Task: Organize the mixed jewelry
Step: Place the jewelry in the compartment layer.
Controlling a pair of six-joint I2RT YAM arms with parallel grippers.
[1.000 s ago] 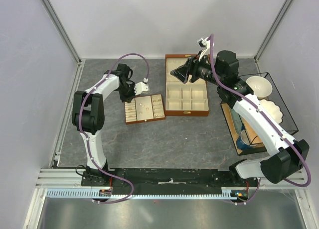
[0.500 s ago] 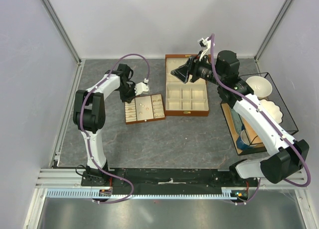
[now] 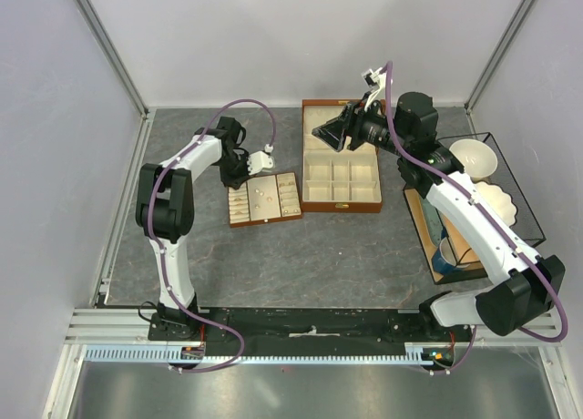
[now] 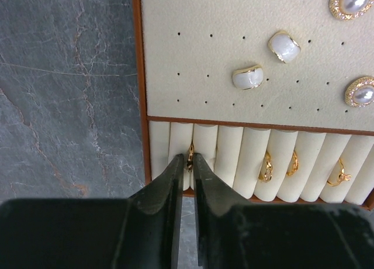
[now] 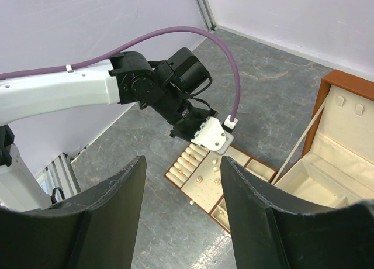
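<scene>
Left wrist and overhead views of the ring-seating step. The left end effector [image 4: 189,158], clamped tight a second ago, is now parting: its jaws are standing a narrow slit apart, with the gold ring [image 4: 190,152] sitting edge-on between the tips and resting in a groove between two cream rolls. That groove is lying at the 6 o'clock edge of the slotted tray [image 4: 193,52], toward its 7 o'clock corner. Whether the tips are still brushing the ring cannot be told. The loosening is suggesting that this piece is being let go in its slot, so one more item of the mixed jewelry [image 4: 267,166] is probably joining the rings already lining the grooves toward 4 o'clock. White earrings [image 4: 248,77] are resting on the perforated pad toward 12 o'clock. In the overhead view the tray is lying on the desk [image 3: 319,255] at about 9 o'clock of its middle, with the wooden box [image 3: 341,207] at the tray's 3 o'clock. The right end effector [image 5: 181,164] is hovering over that box with jaws wide and nothing between them, as it was a second ago.
</scene>
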